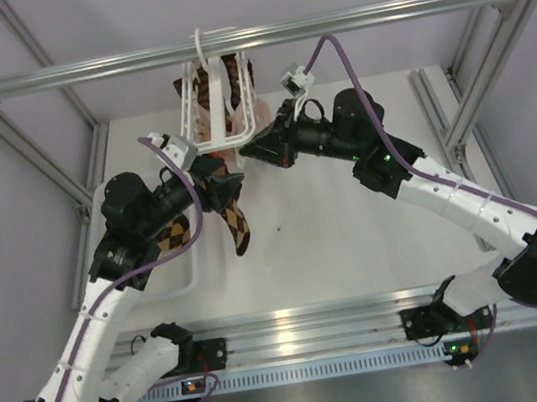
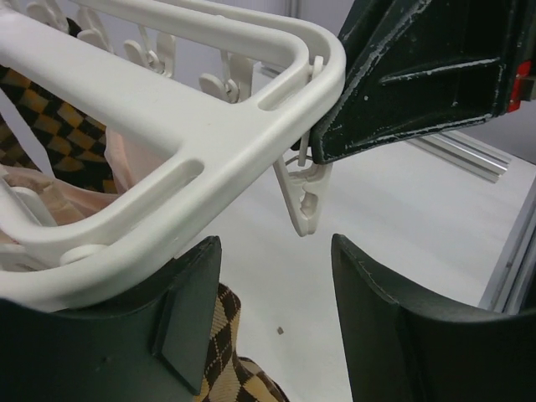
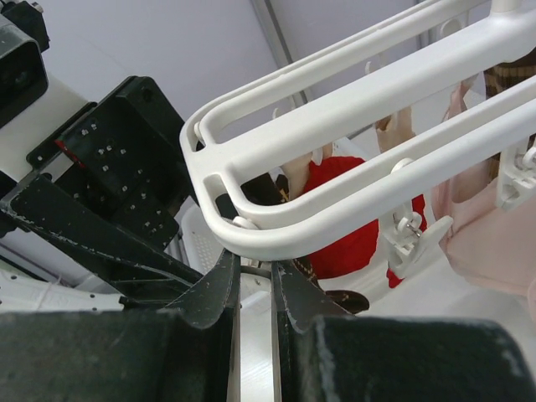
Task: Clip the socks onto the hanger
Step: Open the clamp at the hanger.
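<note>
One white hanger (image 1: 198, 98) hangs from the bar (image 1: 343, 20) at top centre. It carries one checked sock (image 1: 231, 77) beside one red sock (image 3: 352, 243) and one pink sock (image 3: 484, 222), and another checked sock drapes lower left at the released left hand (image 2: 276, 244). The right hand (image 3: 255, 272) is clenched under the hanger's corner by one clip (image 2: 306, 201), above a pale counter (image 1: 354, 229) framed by aluminium rails and grey walls.
</note>
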